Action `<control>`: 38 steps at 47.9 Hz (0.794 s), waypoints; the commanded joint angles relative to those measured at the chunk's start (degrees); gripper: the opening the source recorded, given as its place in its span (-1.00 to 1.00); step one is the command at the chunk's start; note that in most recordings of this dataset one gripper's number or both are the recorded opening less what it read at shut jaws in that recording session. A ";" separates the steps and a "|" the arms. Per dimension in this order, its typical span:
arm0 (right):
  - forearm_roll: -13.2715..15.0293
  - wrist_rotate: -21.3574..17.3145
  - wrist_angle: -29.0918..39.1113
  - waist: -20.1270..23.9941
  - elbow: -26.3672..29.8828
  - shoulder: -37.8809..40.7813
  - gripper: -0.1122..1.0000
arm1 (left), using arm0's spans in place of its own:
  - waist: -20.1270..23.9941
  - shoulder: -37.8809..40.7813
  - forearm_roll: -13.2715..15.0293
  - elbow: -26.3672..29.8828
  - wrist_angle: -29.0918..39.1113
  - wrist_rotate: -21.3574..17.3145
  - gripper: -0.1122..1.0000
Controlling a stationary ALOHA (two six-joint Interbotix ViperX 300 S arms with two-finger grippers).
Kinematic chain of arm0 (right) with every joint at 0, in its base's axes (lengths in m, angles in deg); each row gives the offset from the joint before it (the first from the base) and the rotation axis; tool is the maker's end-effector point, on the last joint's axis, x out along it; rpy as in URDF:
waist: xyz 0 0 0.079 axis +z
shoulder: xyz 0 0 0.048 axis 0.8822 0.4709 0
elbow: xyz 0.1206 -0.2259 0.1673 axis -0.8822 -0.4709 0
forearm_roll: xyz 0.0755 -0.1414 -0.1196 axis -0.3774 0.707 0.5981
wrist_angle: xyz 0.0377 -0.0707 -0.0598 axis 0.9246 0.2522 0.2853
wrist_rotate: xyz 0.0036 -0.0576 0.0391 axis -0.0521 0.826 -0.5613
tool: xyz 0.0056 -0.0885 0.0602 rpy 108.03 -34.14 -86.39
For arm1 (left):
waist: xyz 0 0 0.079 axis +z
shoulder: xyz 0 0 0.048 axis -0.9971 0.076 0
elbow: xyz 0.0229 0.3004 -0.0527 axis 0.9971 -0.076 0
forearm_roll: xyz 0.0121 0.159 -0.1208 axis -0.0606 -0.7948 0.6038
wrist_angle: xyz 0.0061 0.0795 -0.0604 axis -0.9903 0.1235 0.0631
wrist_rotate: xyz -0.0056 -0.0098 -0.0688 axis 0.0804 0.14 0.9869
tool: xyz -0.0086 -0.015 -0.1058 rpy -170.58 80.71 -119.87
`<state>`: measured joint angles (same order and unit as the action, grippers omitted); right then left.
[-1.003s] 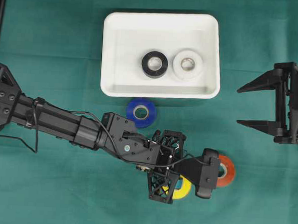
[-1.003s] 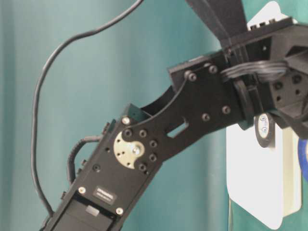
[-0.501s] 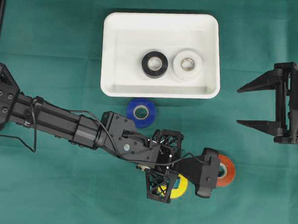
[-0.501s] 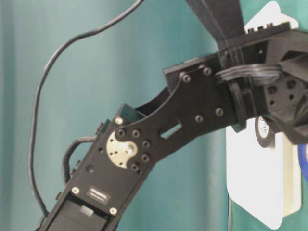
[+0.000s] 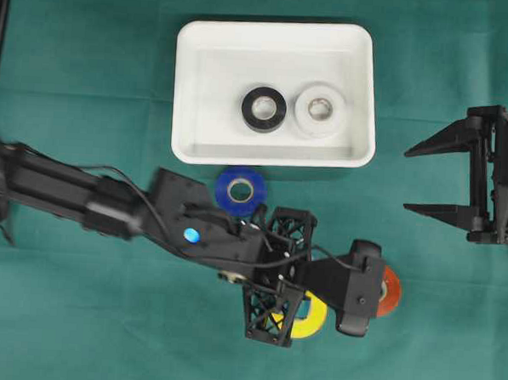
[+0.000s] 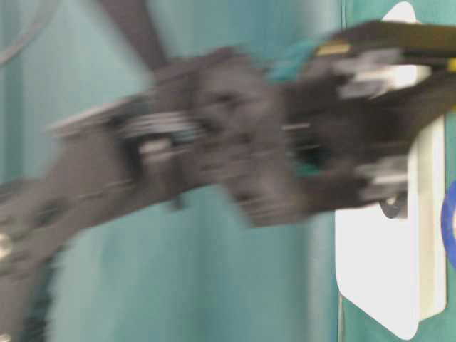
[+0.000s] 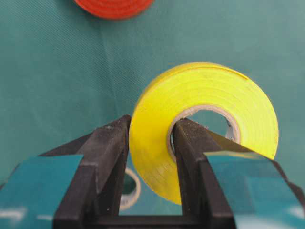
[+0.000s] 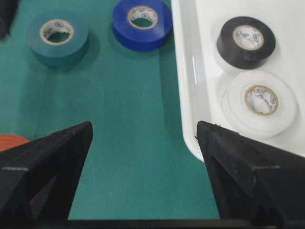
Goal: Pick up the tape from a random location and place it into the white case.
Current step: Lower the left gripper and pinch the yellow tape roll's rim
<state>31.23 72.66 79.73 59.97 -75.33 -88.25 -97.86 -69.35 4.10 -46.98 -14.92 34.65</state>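
left gripper (image 7: 150, 143): pinching the yellow tape (image 7: 205, 124) through its wall, one finger in the core hole, the other on the outer face; roll tilted up off the cloth on the wrist view
yellow tape: overhead it peeks out under the left wrist, low centre of the green cloth (image 5: 89, 79)
white case (image 5: 191, 85): at about 11 o'clock from the held roll, well apart; long axis runs 9 to 3 o'clock; black tape (image 5: 264, 109) and white tape (image 5: 319, 110) lie side by side in its lower right part, left half bare
key relation: judged, the carry goes up-screen toward 11–12 o'clock, over the blue tape (image 5: 241, 190), which sits just beside the case's near rim, between gripper and case
nearer arm: left, it has the roll; right gripper (image 5: 438, 178) is spread wide, empty, parked at 3 o'clock of the case
other rolls: orange tape (image 5: 388, 291) at 3 o'clock of the yellow one, half hidden by the wrist camera; teal tape (image 8: 57, 36) shows only on the right wrist view, beside the blue
change since earlier frames: left hand has risen with the roll, hardly shifted sideways, more yellow showing; table-level view now motion-blurred, so the arm is moving fast; right arm and case contents unchanged
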 commanded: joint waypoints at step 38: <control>0.09 0.00 -0.53 -0.09 1.41 0.09 0.76 | 0.62 -13.45 -0.97 11.34 13.89 -0.44 -0.39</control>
<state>31.23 72.66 79.64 59.97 -75.42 -88.25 -97.68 -79.99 3.40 -37.75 -1.39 34.12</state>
